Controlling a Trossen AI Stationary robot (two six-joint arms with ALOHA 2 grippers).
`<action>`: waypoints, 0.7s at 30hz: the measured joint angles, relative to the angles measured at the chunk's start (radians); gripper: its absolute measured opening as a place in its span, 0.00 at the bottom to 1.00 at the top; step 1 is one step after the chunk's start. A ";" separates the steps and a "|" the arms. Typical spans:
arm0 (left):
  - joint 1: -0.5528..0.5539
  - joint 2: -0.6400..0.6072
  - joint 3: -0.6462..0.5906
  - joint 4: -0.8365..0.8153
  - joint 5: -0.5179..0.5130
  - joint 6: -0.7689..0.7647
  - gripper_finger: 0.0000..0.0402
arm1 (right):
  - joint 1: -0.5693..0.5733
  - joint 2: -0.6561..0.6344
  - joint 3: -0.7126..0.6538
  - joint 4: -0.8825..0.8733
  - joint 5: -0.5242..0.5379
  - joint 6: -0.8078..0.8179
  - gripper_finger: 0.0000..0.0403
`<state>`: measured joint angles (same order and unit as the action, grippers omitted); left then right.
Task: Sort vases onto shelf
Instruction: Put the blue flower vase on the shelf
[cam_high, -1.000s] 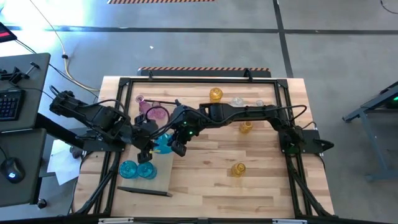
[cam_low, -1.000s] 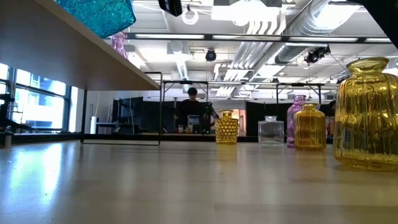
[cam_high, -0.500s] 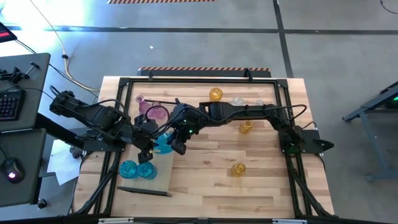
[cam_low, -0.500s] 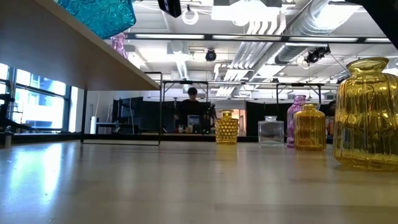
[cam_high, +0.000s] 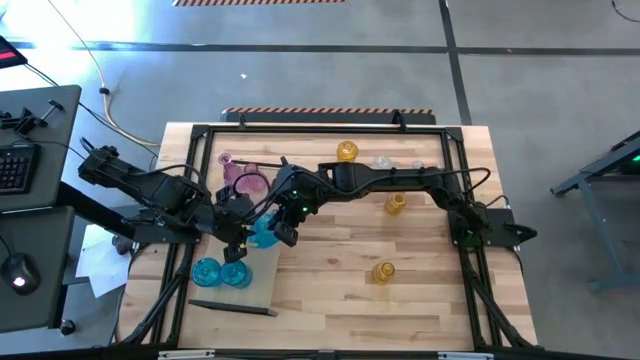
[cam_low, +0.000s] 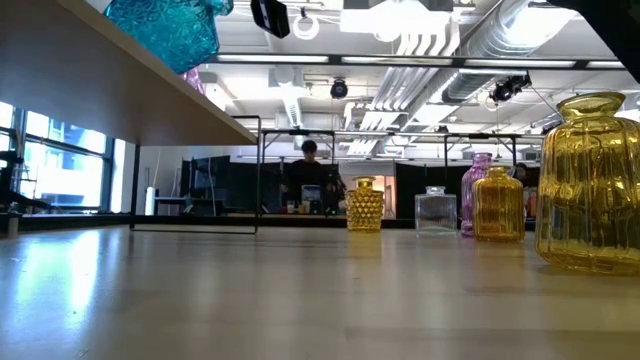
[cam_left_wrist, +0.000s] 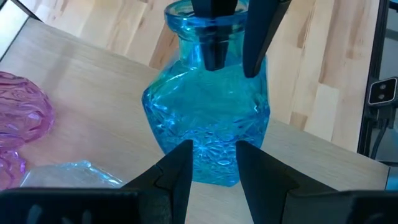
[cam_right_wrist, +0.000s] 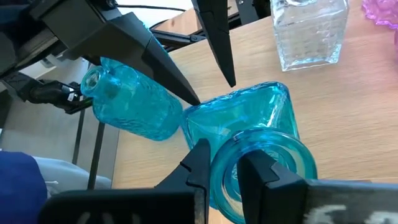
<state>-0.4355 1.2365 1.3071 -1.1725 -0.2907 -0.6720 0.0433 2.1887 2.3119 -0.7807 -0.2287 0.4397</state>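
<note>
Translucent teal cut-glass vase with a square body and round neck (cam_left_wrist: 208, 118), held tilted at the edge of the light-wood shelf board (cam_high: 262, 272). Pinched at the neck rim by the right gripper (cam_right_wrist: 226, 163), one finger inside the mouth and one outside. Left gripper (cam_left_wrist: 211, 163) just beside the vase's base, fingers parted, gripping nothing. On the same board: a pink ribbed glass vase (cam_left_wrist: 18, 121), a clear square glass bottle (cam_right_wrist: 309, 31), two more teal vases (cam_high: 220, 272). Amber-yellow glass vases (cam_low: 590, 185) well apart on the butcher-block tabletop (cam_high: 340, 300).
</note>
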 joint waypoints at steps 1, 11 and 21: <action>0.000 -0.005 -0.001 -0.001 -0.001 -0.001 0.30 | -0.001 0.000 0.000 0.000 0.000 0.002 0.06; 0.000 -0.040 -0.002 -0.035 -0.010 -0.034 0.30 | -0.006 0.001 0.000 0.043 0.007 0.001 0.06; -0.026 -0.040 -0.079 -0.031 0.029 -0.063 0.30 | -0.006 0.002 0.000 0.041 -0.001 0.007 0.06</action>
<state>-0.4614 1.1968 1.2279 -1.2039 -0.2618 -0.7348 0.0376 2.1902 2.3119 -0.7397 -0.2293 0.4469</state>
